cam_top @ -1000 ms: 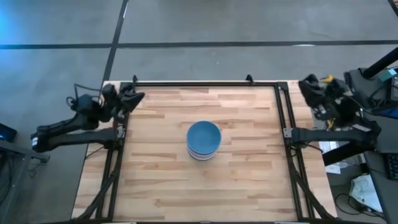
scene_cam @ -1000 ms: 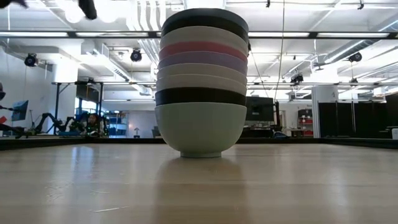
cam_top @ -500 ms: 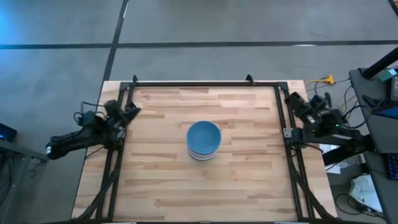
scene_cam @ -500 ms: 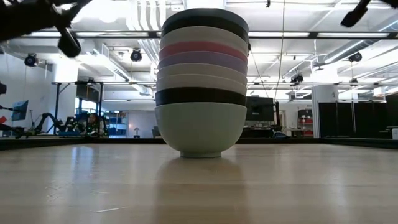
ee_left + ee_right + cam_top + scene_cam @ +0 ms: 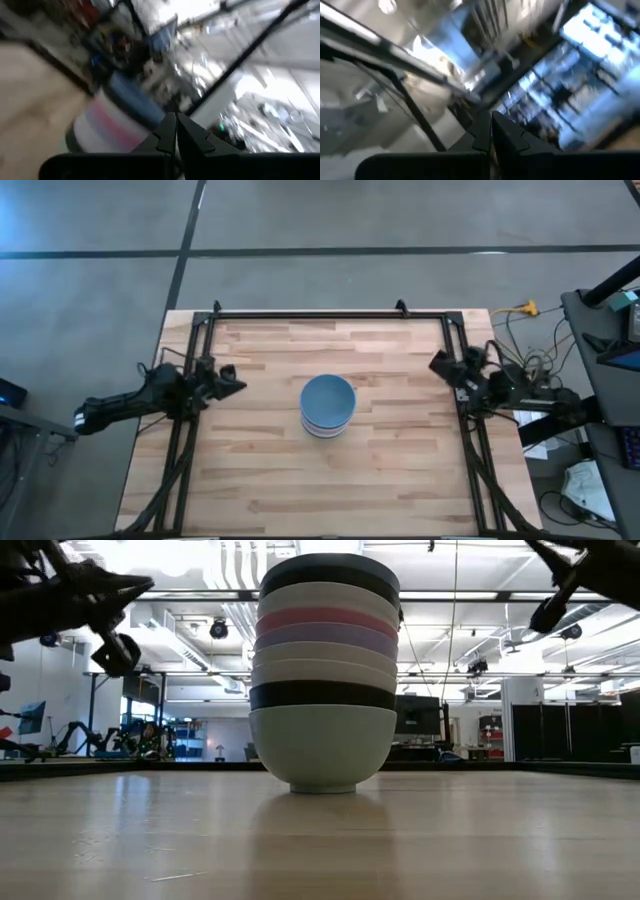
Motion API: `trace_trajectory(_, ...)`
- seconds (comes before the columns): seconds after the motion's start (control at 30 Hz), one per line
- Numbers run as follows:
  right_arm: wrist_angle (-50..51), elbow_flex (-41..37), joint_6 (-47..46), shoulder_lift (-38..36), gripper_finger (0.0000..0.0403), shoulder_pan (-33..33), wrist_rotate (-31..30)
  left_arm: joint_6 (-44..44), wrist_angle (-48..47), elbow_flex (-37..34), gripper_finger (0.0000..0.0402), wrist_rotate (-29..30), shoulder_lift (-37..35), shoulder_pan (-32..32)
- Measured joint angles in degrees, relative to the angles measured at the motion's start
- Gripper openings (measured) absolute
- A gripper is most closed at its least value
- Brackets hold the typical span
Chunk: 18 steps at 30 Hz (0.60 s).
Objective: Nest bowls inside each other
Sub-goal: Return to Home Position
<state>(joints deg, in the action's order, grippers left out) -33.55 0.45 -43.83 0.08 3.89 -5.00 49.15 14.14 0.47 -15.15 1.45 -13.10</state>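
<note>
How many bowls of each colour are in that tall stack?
White bowls: 3
Black bowls: 2
Pink bowl: 1
Lavender bowl: 1
Pale green bowl: 1
Blue bowl: 1
Total: 9 bowls

The table (image 5: 400, 460) is lit brightly and evenly from above in the high view. In the low view, the ceiling strip lights (image 5: 480, 596) are blown out to white glare, and the stack of bowls (image 5: 323, 670) is backlit, with a faint dark reflection laid on the table beneath it. Both wrist views are smeared throughout by motion blur.
</note>
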Motion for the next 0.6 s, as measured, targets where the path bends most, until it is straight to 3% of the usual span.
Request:
trace_trajectory(0.13,9.94,0.07,-2.26,0.00,0.0008,-0.64,1.09,0.73,-10.54,0.01,0.0000,-3.94,0.08,0.04)
trace_trajectory(0.27,19.07,0.07,-2.23,-0.04,0.0009,-0.64,0.98,-3.38,-9.94,0.11,0.0000,-6.32,4.15,0.07)
trace_trajectory(0.47,26.96,0.07,-2.38,0.16,0.0008,-0.62,1.52,-5.18,-8.19,0.09,0.0000,-16.16,6.19,0.07)
trace_trajectory(0.6,31.24,0.07,-1.22,0.60,0.0009,-0.62,1.53,-10.39,-8.30,0.02,0.0000,-16.68,7.29,0.08)
